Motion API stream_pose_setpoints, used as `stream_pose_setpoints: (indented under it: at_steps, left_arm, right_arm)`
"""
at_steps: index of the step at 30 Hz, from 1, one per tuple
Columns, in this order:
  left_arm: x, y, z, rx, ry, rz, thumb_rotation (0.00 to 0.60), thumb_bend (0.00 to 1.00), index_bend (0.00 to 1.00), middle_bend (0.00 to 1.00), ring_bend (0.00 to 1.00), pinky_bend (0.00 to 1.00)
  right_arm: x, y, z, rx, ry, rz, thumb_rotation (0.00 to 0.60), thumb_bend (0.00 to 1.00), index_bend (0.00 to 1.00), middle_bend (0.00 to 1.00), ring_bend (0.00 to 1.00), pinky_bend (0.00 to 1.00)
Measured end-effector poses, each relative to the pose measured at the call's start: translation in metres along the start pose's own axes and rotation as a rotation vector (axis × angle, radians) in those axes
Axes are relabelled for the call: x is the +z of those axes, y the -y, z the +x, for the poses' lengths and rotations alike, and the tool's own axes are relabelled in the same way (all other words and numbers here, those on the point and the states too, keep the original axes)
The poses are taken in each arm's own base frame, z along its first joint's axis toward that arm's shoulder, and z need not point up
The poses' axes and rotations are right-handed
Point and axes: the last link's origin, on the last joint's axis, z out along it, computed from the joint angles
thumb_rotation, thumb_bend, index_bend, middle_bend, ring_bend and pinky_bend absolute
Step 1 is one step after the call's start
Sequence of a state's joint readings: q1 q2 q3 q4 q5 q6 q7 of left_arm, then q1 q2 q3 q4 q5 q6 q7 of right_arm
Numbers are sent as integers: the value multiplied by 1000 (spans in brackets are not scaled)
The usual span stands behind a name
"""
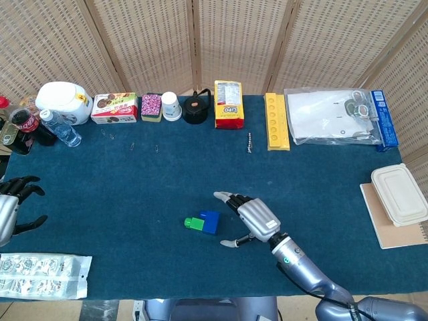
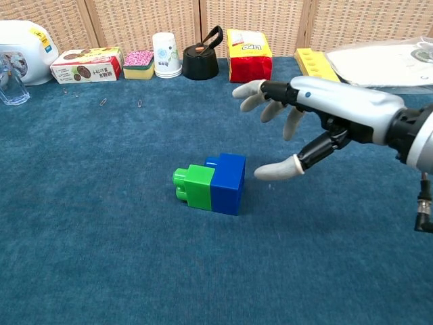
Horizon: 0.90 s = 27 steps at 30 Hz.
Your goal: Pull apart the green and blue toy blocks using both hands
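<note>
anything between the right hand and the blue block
Nothing: only bare blue tablecloth separates the right hand from the blue block, clearest in the chest view.

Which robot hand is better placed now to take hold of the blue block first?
The right robot hand. It is open beside the blue block, on that block's free side, not touching it. The left robot hand is at the table's left edge, well away from the green block.

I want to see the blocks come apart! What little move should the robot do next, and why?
Probably ease the right hand a bit further toward the blue block and close its fingers on it. That hand is open beside the block and not touching it, the green block is still joined on, and the left hand sits far off at the table edge.
</note>
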<state>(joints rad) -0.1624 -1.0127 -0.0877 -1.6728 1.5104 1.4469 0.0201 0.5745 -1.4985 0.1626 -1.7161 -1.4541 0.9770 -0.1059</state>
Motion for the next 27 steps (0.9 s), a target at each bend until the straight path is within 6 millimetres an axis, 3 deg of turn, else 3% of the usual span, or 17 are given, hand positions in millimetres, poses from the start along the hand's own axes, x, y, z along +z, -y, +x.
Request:
stream_pose_setpoints:
  at_steps: [14, 27]
  left_arm:
    - [-8, 13, 0, -11, 1, 35, 600, 159, 452, 320, 298, 333]
    - [-14, 22, -1, -17, 3, 64, 600, 159, 453, 320, 298, 333]
  right_arm:
    - [26, 20, -29, -90, -47, -30, 353, 132, 0, 89, 180, 327]
    - [41, 24, -45, -121, -51, -70, 348, 128, 0, 87, 180, 329]
